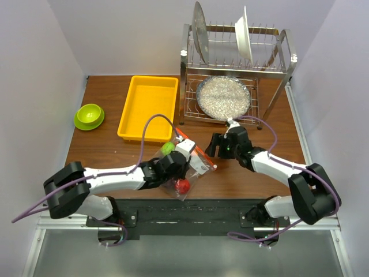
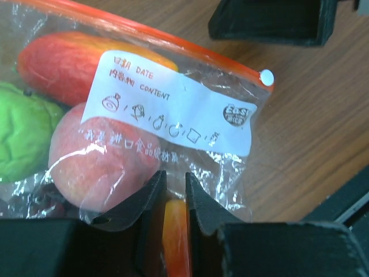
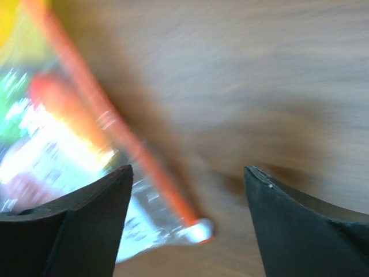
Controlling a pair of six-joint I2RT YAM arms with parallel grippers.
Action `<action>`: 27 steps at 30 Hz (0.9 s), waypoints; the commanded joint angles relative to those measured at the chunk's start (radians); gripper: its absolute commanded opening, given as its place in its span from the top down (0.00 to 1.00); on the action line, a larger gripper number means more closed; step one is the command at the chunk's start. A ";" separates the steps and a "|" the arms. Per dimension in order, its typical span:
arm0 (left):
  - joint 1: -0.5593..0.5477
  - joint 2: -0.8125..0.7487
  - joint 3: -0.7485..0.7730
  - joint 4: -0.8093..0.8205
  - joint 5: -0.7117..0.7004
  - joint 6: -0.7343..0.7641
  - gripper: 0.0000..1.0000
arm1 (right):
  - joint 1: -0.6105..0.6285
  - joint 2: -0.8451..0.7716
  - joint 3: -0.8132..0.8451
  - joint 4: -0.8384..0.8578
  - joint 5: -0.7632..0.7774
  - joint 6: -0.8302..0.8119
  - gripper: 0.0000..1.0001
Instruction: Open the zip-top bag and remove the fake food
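The zip-top bag (image 1: pixel 193 161) lies on the wooden table between the arms, its orange-red zip strip (image 1: pixel 199 151) facing the right arm. It holds fake food: a red tomato (image 1: pixel 183 185) and a green fruit (image 1: pixel 168 148). In the left wrist view the bag (image 2: pixel 173 109) shows an orange-red elongated piece (image 2: pixel 63 57), a pink peach (image 2: pixel 98 161), a green fruit (image 2: pixel 20 135) and a white zip slider (image 2: pixel 266 77). My left gripper (image 2: pixel 175 176) is nearly shut over the bag's middle. My right gripper (image 3: pixel 189 173) is open just above the slider end (image 3: pixel 199 231) of the zip strip; this view is blurred.
A yellow tray (image 1: pixel 148 107) and a lime-green bowl (image 1: pixel 89 115) stand at the back left. A metal dish rack (image 1: pixel 236 75) with plates and a round dish stands at the back right, close behind my right gripper (image 1: pixel 216 147).
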 commanded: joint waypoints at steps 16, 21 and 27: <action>0.002 -0.146 -0.165 0.024 0.016 -0.105 0.76 | 0.070 0.187 -0.008 0.207 -0.267 0.011 0.44; 0.002 -0.152 -0.170 0.035 0.024 -0.107 0.76 | 0.074 0.118 -0.094 0.235 -0.341 0.064 0.62; 0.000 -0.174 -0.184 0.058 0.060 -0.100 0.76 | 0.076 -0.045 -0.165 0.210 -0.386 0.106 0.87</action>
